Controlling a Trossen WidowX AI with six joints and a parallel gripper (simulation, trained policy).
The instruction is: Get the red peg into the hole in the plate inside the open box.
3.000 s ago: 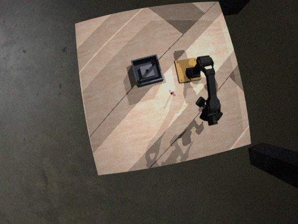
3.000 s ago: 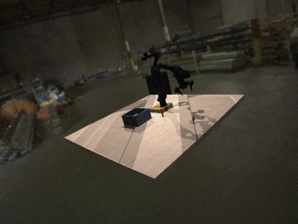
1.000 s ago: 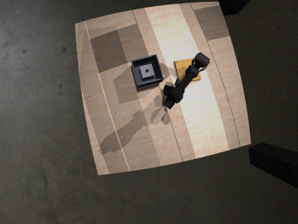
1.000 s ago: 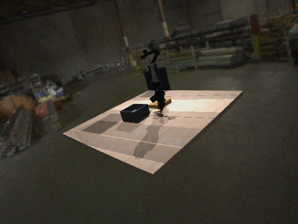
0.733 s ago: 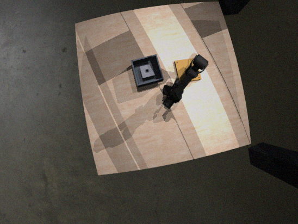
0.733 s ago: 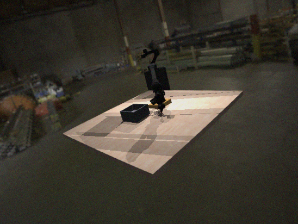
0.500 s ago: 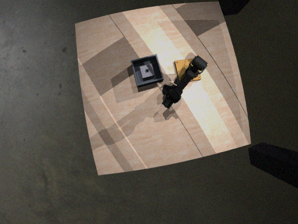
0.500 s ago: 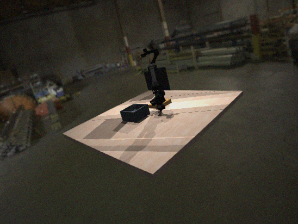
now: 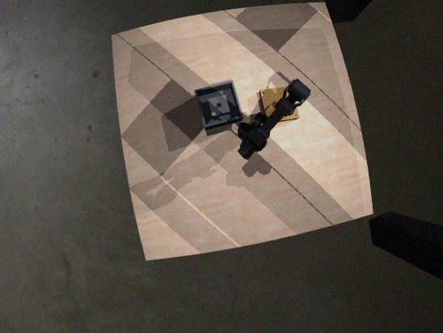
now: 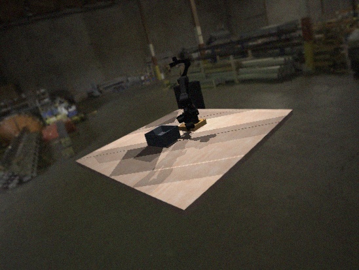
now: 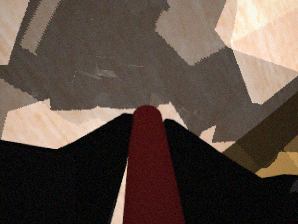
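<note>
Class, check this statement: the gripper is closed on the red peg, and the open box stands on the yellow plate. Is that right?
Not quite. The open box stands beside the yellow plate, with a gap between them, as the top view shows. The gripper is indeed closed on the red peg.

Tabletop (image 9: pixel 194 210) (image 10: pixel 193 183) wood-grained; peg (image 11: pixel 150 165) smooth, matt; gripper (image 9: pixel 247 139) (image 10: pixel 190 126) (image 11: pixel 146 126) matt.

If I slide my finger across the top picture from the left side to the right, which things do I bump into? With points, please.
The wooden board's left edge (image 9: pixel 121 135), then the dark open box (image 9: pixel 238 103) (image 10: pixel 164 138), then the yellow plate (image 9: pixel 268 97) (image 10: pixel 201 123).
</note>
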